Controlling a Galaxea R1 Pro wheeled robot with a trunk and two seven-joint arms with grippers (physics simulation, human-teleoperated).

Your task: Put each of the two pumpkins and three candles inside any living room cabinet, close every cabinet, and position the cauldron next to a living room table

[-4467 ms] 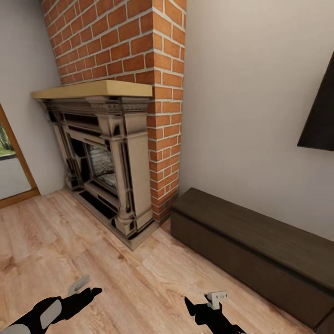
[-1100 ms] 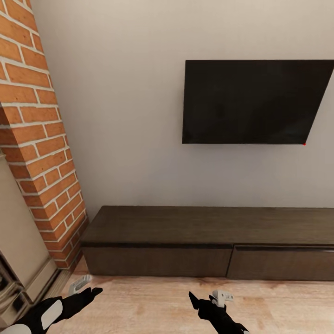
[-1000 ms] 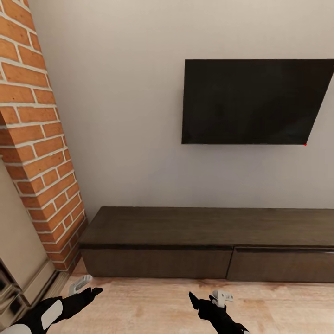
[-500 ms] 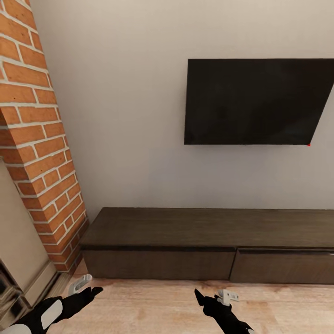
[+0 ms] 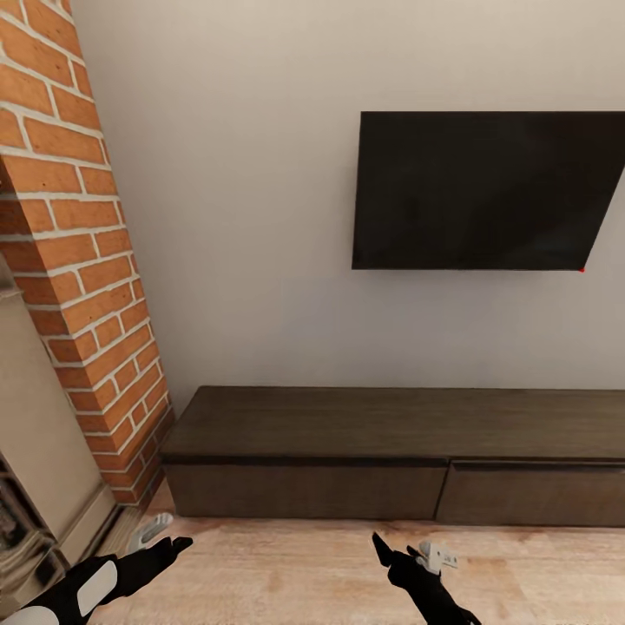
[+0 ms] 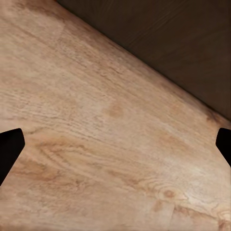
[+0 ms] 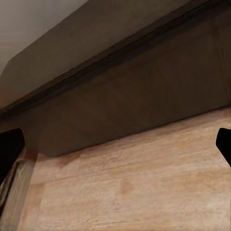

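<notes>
Change noted: vs approx 4.5 s back, the head view has swung off the fireplace and now faces the cabinet (image 5: 391, 451) square-on. In the last sec the whole picture slid slightly, so that is camera/base motion, not furniture moving. R arm has also edged to the right. Judgement: robot is lining up on the cabinet, prob. to open a drawer; no items stowed yet as far as can be seen.

L to R, head view:
- Brick chimney (image 5: 78, 260) at 9 o'clock.
- Left gripper (image 5: 161, 536) at 7 o'clock, above the wood floor (image 5: 278, 573). Fingers spread wide, empty, touching nothing; in the left wrist view the tips sit at opposite frame edges.
- Cabinet at 6 o'clock, against the wall; both drawer fronts look flush, i.e. closed.
- Right gripper (image 5: 408, 551) at 5 o'clock, short of the cabinet front, not touching. Fingers spread, empty.
- TV (image 5: 486, 191) at 2 o'clock.
</notes>
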